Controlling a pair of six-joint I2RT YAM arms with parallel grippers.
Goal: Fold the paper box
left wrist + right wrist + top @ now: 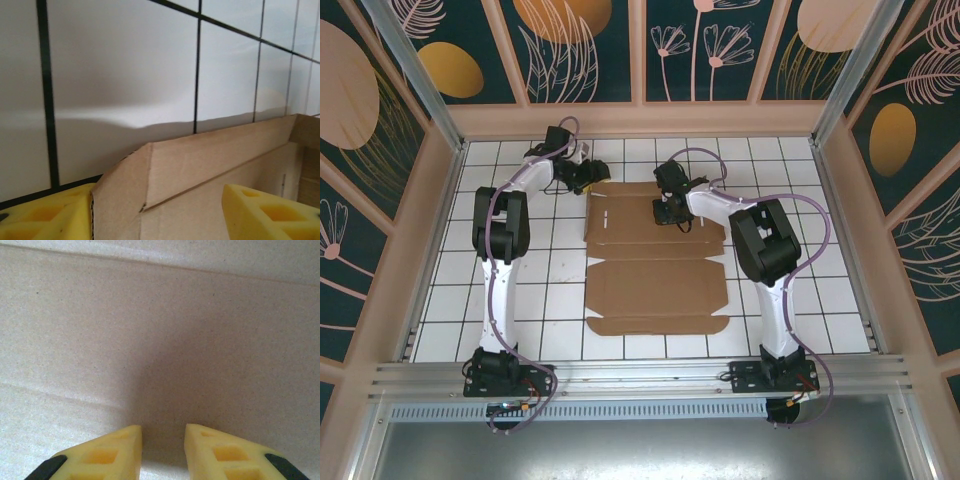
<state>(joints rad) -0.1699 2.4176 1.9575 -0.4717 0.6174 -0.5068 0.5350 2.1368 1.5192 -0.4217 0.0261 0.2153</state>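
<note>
The paper box (655, 285) is a brown die-cut cardboard sheet lying mostly flat in the middle of the tiled table. My left gripper (588, 182) is at its far left corner. In the left wrist view the jaws (159, 194) stand open, and between them is a raised corner flap of the paper box (200, 155). The left finger (50, 215) is right beside the flap's edge. My right gripper (672, 212) points down onto the far panel. Its tips (162, 432) are a narrow gap apart with nothing between them, at the cardboard surface (175, 330).
White tiles with dark grout (520, 280) lie around the sheet. Tan frame walls (640, 120) close in the far side and both flanks. A metal rail (640, 375) runs along the near edge by the arm bases.
</note>
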